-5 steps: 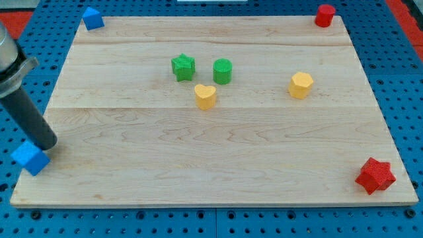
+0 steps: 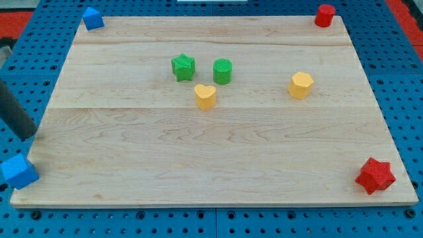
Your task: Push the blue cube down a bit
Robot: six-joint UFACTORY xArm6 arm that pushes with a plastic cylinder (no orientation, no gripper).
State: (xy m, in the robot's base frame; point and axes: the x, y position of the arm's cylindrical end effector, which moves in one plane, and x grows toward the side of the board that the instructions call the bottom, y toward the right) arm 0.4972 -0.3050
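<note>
Camera view | my tip (image 2: 28,135) just above blue cube (image 2: 18,171), apart | no fingers, nothing grasped | risk: another push sends cube off desk (image 2: 218,158) corner

A robotics lab bench was indicated. A pale wooden board (image 2: 218,145) was laid on a blue perforated plate (image 2: 403,86), whose regular grid of mounting holes was seen around the board on all sides. Beyond the board's upper corners, patches of red surface (image 2: 20,20) were visible. Small moulded test pieces were set on the board, such as a green star (image 2: 183,67) near its middle and a red star (image 2: 375,175) at its lower right corner.
</note>
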